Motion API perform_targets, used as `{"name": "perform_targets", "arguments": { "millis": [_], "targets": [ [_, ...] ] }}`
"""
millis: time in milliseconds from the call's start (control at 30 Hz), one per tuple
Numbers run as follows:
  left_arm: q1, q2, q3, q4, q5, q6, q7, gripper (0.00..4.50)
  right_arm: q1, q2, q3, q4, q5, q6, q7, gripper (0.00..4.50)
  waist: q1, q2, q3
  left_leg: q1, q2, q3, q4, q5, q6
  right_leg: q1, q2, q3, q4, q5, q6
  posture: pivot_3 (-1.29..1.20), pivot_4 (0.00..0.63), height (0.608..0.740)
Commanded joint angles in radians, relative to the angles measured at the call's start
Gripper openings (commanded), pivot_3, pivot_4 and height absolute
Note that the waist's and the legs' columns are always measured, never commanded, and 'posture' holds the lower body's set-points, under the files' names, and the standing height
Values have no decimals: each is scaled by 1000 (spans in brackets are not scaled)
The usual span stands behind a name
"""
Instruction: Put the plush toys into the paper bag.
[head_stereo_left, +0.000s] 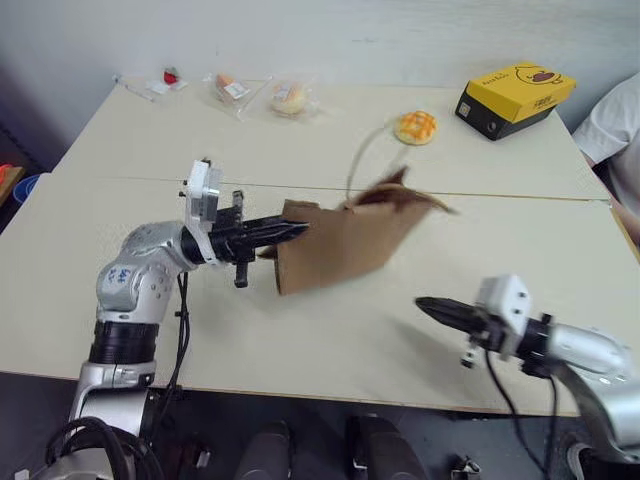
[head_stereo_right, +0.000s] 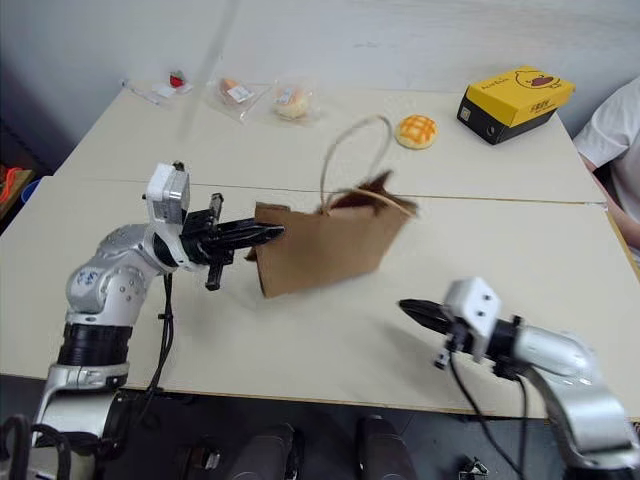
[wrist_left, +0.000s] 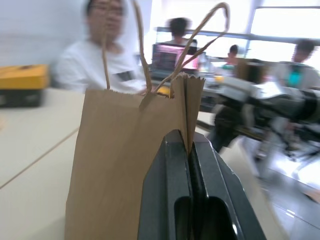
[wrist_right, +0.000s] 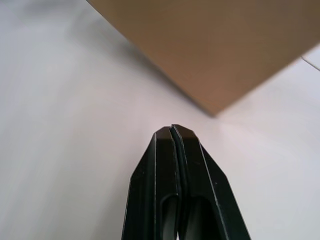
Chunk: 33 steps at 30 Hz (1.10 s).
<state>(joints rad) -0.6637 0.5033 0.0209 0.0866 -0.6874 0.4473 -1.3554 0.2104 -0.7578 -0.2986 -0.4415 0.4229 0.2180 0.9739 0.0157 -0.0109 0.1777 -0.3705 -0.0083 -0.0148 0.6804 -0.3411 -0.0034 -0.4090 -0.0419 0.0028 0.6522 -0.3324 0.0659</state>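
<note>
Brown paper bag (head_stereo_left: 335, 245) blurred mid-table, its inside hidden from me; left gripper (head_stereo_left: 300, 231) pinched its nine o'clock edge, right gripper (head_stereo_left: 422, 303) closed empty.

One plain brown kraft paper bag (head_stereo_left: 335, 245) with two twisted cord handles. One yellow and black cardboard box (head_stereo_left: 515, 98). One yellow-brown criss-cross bun (head_stereo_left: 415, 127). Two clear plastic-wrapped items (head_stereo_left: 232, 88) (head_stereo_left: 290, 97); one small red thing (head_stereo_left: 171, 75) beside them, too small to tell. Two pale tabletops (head_stereo_left: 140, 130) pushed together. Two black two-fingered hands (head_stereo_left: 300, 230) (head_stereo_left: 422, 303)
</note>
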Motion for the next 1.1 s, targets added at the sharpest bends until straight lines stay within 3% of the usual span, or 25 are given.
{"name": "perform_targets", "arguments": {
  "millis": [33,167,400,667,900,1000,1100],
  "targets": [
    [-26,-2,-43,19,-34,15,-150,27,103,-19,-167,-34,37,-58,54,0,-5,0,0,1,0,1,0,0,0,0,1,1,0,0,0,0,150,740],
    [-61,-32,-73,97,19,-50,-211,27,219,-14,-284,-25,34,-84,88,0,-8,0,0,2,1,1,1,0,0,0,1,2,2,0,0,0,150,740],
    [-106,-97,-73,341,176,-410,-192,27,307,52,-327,-36,19,-141,70,0,-11,0,0,3,0,1,1,-2,5,0,1,2,3,0,0,0,150,740],
    [3,-37,-72,266,230,-506,-171,27,331,64,-351,17,8,-214,71,0,-14,0,0,3,0,1,1,-2,4,0,1,3,3,0,0,0,150,740],
    [77,35,-52,151,233,-406,-92,27,296,36,-337,73,3,-259,92,0,-12,0,0,3,1,1,1,-2,5,0,0,3,3,0,0,0,150,740],
    [103,56,-48,117,245,-378,-55,623,265,20,-327,89,9,-249,94,0,-12,0,0,3,1,1,1,-2,5,0,0,3,3,0,0,0,150,740],
    [138,85,-43,76,245,-363,-50,1540,235,1,-320,107,12,-241,98,0,-14,0,0,3,1,1,1,-2,5,0,0,3,3,0,0,0,150,740]
  ]
}}
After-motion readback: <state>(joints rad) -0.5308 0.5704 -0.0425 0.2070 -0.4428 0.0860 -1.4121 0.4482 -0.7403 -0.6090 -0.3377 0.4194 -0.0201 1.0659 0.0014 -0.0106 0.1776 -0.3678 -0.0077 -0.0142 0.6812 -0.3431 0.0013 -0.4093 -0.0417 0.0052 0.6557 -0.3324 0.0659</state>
